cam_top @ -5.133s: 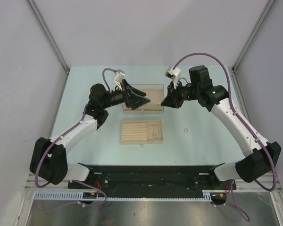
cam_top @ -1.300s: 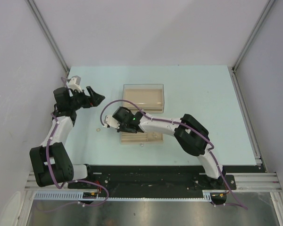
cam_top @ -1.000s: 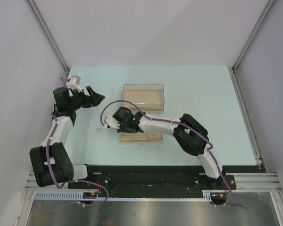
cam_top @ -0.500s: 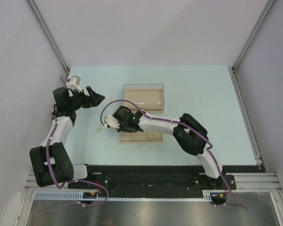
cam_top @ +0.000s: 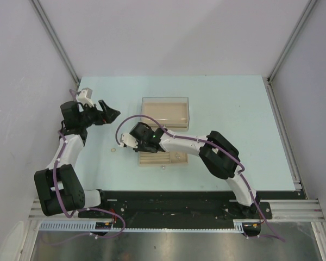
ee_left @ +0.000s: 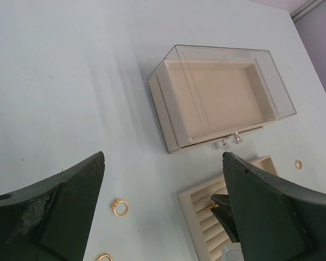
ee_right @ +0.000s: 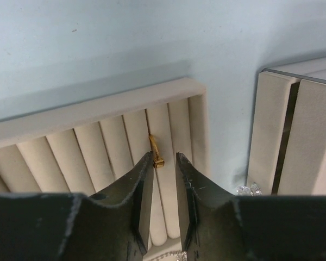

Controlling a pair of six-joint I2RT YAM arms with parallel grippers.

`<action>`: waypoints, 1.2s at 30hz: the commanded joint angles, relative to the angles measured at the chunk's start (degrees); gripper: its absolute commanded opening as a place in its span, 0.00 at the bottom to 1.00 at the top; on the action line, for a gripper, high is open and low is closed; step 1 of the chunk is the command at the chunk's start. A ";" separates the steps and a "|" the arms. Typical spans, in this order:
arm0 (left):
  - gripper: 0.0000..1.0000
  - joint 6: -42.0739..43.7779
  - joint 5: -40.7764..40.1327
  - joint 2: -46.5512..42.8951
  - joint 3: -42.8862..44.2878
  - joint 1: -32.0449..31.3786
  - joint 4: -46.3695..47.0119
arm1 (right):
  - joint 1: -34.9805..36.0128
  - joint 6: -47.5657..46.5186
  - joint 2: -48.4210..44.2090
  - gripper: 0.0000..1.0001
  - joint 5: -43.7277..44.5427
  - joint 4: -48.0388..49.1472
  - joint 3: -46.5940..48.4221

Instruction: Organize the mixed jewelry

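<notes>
Mixed jewelry [ee_left: 119,207] is scattered around. Left wrist cam: two small gold rings [ee_left: 104,257] loose on the surface [ee_left: 60,81] lower left, tiny sparkly bits [ee_left: 231,142] just beside the clear box [ee_left: 217,92], and a lone ring [ee_left: 298,163] far right. Left pincer [ee_left: 163,163] is spread wide, holding nothing. Overhead only catches a few specks. Right wrist cam gets the close-up: a thin gold band [ee_right: 156,153] standing in a groove of the beige tray [ee_right: 98,117], between the right pincer [ee_right: 164,159] tips, which are parted a crack and not squeezing it.
</notes>
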 commanded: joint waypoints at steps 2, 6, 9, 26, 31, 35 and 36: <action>0.94 1.94 0.67 -1.57 0.96 0.85 -1.26 | 0.02 0.77 -2.62 0.31 1.02 -1.10 1.18; 0.94 2.73 0.40 -1.40 1.22 0.94 -1.70 | 0.28 0.69 -3.24 0.33 1.81 -1.10 1.44; 0.94 3.52 0.05 -1.39 1.22 0.94 -2.14 | 0.46 0.77 -3.50 0.34 2.25 -1.19 1.53; 0.93 15.37 -0.56 -1.13 2.98 0.94 -9.24 | -0.15 4.99 -8.24 0.39 -0.47 -4.43 2.76; 0.92 22.75 -2.40 -0.52 3.25 0.85 -13.29 | -1.56 6.84 -11.23 0.39 -3.27 -7.24 3.11; 0.89 26.80 -5.56 0.80 3.51 -0.11 -16.01 | -3.49 8.15 -13.43 0.39 -5.04 -9.62 3.47; 0.89 27.77 -6.79 1.24 3.77 -0.46 -16.81 | -4.28 8.42 -14.39 0.39 -5.30 -9.89 3.46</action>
